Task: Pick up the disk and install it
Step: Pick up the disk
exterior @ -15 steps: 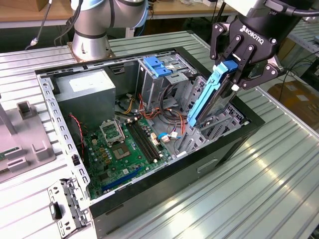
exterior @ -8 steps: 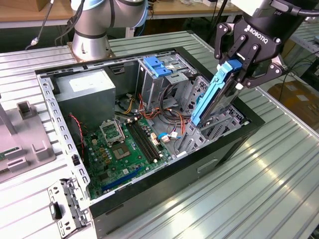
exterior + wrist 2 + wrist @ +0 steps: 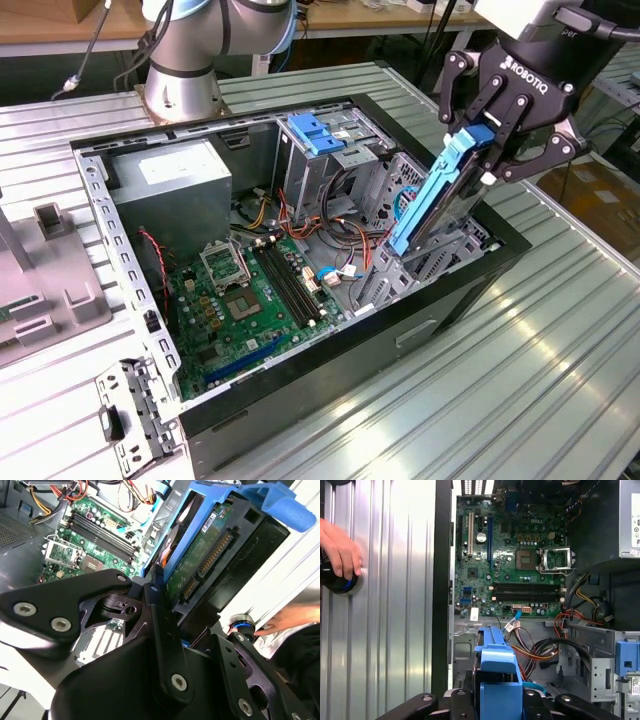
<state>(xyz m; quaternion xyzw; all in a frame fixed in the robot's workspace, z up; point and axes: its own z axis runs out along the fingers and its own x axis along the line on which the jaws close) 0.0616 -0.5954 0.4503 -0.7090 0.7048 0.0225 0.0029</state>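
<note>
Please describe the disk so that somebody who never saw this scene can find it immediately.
Start at the open computer case. At its end on the exterior view's right, the black gripper holds the disk tilted above the bay. Unlike the small blue latch on the cage nearby, it is a silver slab in a blue frame.

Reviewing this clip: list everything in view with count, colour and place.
table: 1, silver ribbed, under everything
computer case: 1, black, open, on table
motherboard: 1, green, inside case
power supply: 1, grey, inside case
latch: 1, light blue, inside case
fixture: 1, grey, exterior view's left
disk: 1, silver with blue carrier, tilted over case, held by gripper
hand: 1, beside case, first wrist view
gripper: 1, black, shut on disk
</note>
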